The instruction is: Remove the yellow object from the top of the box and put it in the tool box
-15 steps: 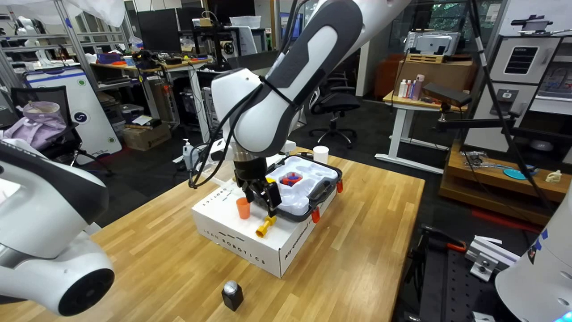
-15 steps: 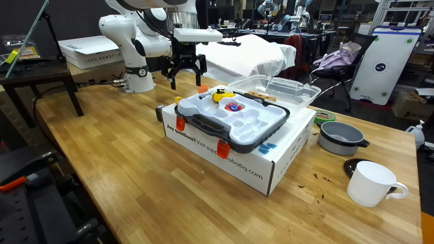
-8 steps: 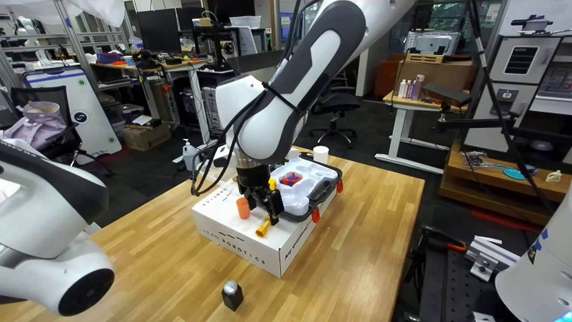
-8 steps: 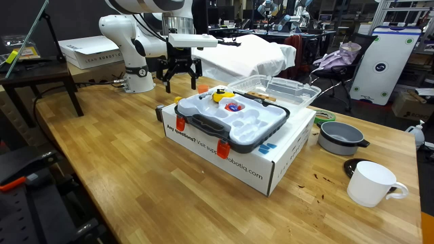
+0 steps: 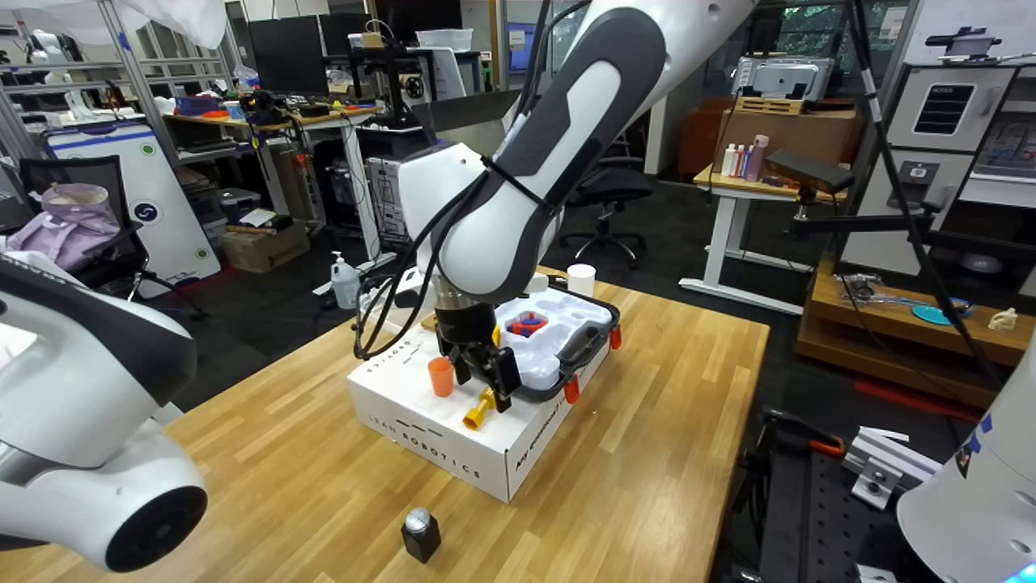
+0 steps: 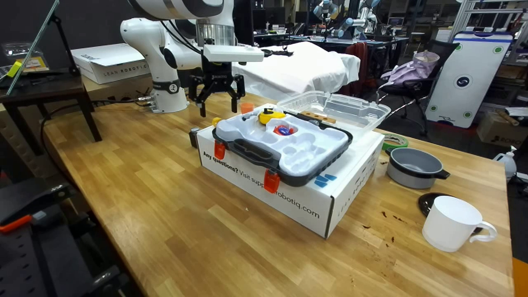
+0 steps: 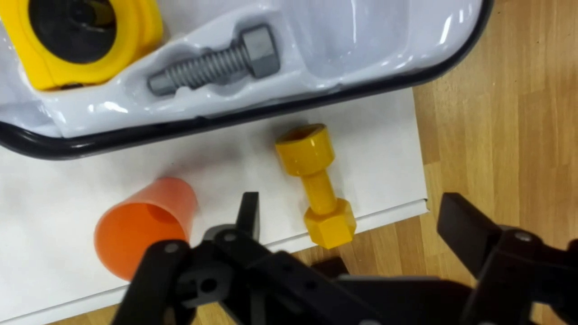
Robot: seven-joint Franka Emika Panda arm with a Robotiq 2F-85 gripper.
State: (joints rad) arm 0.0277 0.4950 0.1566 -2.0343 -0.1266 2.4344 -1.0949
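In an exterior view, one gripper [image 5: 483, 392] hangs near one orange cup [image 5: 441, 377] on one box [image 5: 405, 382]. In an exterior view, one tool box [image 6: 303, 159] with two latches [image 6: 271, 181] sits on the box. In the wrist view, the gripper's two fingers [image 7: 463, 228] stand wide apart, and one yellow object [image 7: 319, 192] lies on the box, beside the tool box.
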